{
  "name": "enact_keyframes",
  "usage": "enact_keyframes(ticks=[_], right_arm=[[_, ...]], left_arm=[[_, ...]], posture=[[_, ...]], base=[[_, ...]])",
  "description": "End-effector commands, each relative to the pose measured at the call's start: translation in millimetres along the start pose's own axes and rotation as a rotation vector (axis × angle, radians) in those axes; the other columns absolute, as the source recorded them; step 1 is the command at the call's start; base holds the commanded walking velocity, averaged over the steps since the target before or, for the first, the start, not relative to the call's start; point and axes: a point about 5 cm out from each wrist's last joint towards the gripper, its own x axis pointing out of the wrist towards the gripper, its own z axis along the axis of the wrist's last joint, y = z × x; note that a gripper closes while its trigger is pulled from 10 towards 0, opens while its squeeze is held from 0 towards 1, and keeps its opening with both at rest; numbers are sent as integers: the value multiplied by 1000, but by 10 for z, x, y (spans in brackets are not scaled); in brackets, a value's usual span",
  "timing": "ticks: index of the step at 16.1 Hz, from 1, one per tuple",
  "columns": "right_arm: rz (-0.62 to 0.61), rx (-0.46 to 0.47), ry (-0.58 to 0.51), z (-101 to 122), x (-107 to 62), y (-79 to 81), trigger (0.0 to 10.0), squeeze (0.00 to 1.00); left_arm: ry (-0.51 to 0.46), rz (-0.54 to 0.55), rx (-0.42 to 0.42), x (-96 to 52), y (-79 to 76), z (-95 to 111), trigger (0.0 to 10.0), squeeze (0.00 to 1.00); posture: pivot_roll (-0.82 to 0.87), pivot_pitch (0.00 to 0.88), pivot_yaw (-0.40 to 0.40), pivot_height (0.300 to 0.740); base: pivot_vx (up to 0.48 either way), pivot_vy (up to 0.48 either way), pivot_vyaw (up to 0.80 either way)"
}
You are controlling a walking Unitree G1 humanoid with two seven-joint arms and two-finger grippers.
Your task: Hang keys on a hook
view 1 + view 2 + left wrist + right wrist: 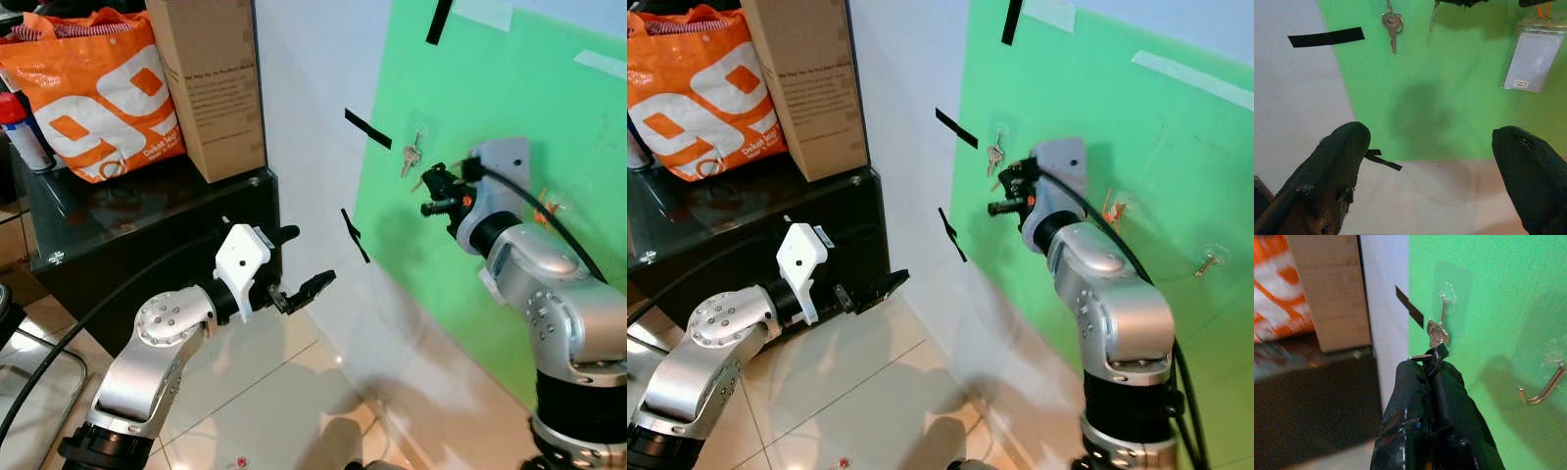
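Note:
A small bunch of keys [411,155] hangs by its ring [1437,332] from a clear stick-on hook [1444,297] on the green wall sheet [490,88]. My right gripper [436,191] is raised just below and beside the ring. Its fingers [1432,377] are pressed shut, and a silver key blade [1420,357] sticks out from between the tips. I cannot tell whether that key joins the ring. My left gripper [304,262] is held low in front of the wall, open and empty, pointing at the wall well below the hanging keys [1392,24].
A second hook [1207,262] sits further right on the green sheet, near an orange clip [1112,208] and a clear badge pouch [1530,61]. To the left, a black cabinet [147,225] carries an orange bag [98,98] and a cardboard box [211,78]. Below is tiled floor [265,392].

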Motion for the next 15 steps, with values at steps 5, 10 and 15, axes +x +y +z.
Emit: enact_keyframes(ticks=[5,10,15], right_arm=[[-4,231,-5,52,-18,-84,10000,0],[-12,419,13,19,-66,-123,10000,0],[-44,506,17,5,-69,-162,10000,0]], left_arm=[[-6,-1,6,-7,9,69,10000,0],[-3,-9,3,-28,-40,39,10000,0],[0,-12,-1,-18,-37,41,10000,0]], posture=[[-61,0,-5,740],[-66,0,1,740],[-65,0,3,740]], base=[[0,0,0],[0,0,0],[0,0,0]])
